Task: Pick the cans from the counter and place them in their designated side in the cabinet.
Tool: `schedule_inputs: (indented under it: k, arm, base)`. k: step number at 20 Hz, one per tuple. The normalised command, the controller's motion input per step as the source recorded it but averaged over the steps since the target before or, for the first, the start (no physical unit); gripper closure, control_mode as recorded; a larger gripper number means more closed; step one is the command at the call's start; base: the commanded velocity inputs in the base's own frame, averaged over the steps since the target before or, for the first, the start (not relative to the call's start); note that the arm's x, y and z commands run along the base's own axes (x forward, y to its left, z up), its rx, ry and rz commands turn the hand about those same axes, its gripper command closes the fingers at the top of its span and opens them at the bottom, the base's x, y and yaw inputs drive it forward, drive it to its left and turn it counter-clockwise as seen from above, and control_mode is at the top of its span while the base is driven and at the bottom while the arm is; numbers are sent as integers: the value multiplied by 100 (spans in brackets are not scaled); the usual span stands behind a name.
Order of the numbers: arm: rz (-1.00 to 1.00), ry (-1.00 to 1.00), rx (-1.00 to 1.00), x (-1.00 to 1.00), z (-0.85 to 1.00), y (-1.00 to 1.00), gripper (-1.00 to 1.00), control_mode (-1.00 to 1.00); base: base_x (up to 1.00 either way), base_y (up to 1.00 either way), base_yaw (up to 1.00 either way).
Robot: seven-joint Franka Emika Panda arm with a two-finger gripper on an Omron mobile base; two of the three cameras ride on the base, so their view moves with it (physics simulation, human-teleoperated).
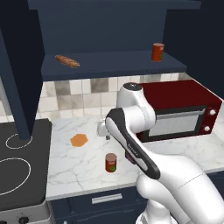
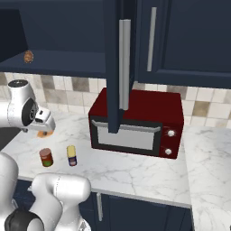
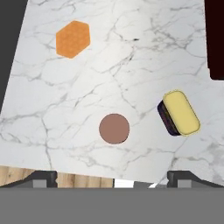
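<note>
Gripper (image 3: 113,177): spread, empty, above counter (image 3: 131,57) front edge. Risk: descending on red can (image 3: 114,128) nudges nearby yellow tin (image 3: 180,112) or tips either.

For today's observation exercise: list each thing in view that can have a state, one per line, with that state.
Cabinet: door open.
Red can on shelf: upright.
Baguette: lying on shelf.
Red can on counter: upright, untouched.
Yellow tin: upright, on counter.
Microwave: door closed.
End effector: open, holding nothing.
</note>
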Motion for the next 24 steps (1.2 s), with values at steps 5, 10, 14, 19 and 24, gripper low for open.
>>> schedule_inputs:
  k: [5, 10, 14, 19, 24]
  arm:
    - [2, 0, 0, -2, -32, 10, -100, -100]
    - [3, -2, -1, -2, -28, 1, -100, -100]
    - [5, -3, 0, -1, -20, 0, -100, -100]
    - [6, -4, 0, 0, -15, 0, -100, -100]
    - [5, -2, 0, 0, -13, 0, -100, -100]
  base:
    - [0, 0, 0]
    - [0, 0, 0]
    - [0, 0, 0]
    - [0, 0, 0]
    - [0, 0, 0]
